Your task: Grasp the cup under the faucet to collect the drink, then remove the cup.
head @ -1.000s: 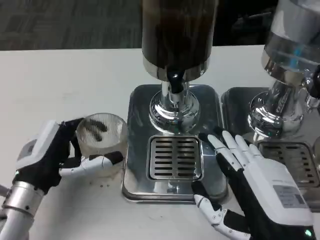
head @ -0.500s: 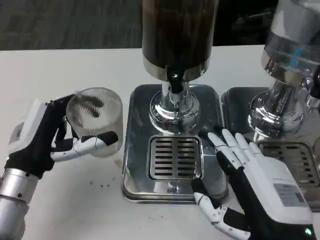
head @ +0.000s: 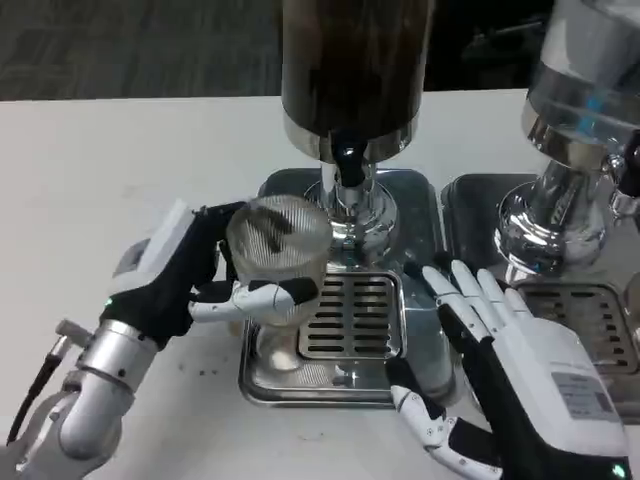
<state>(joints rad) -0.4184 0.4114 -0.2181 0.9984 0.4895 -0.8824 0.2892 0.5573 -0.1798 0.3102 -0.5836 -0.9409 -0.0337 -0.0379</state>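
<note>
My left hand (head: 185, 275) grips a clear ribbed cup (head: 278, 245) and holds it in the air over the left edge of the steel drip tray (head: 345, 375), just left of the faucet (head: 347, 160). The cup looks empty. Above the faucet stands the dark drink dispenser (head: 355, 65). The slotted grate (head: 352, 315) lies below and right of the cup. My right hand (head: 510, 370) rests open at the tray's right side, fingers spread and holding nothing.
A second dispenser (head: 585, 110) with its own steel tray (head: 480, 215) stands at the right. White table (head: 110, 170) spreads out to the left and front.
My left hand has lifted the cup off the table and carried it right, over the drip tray's left edge toward the faucet. The right hand has barely moved.
</note>
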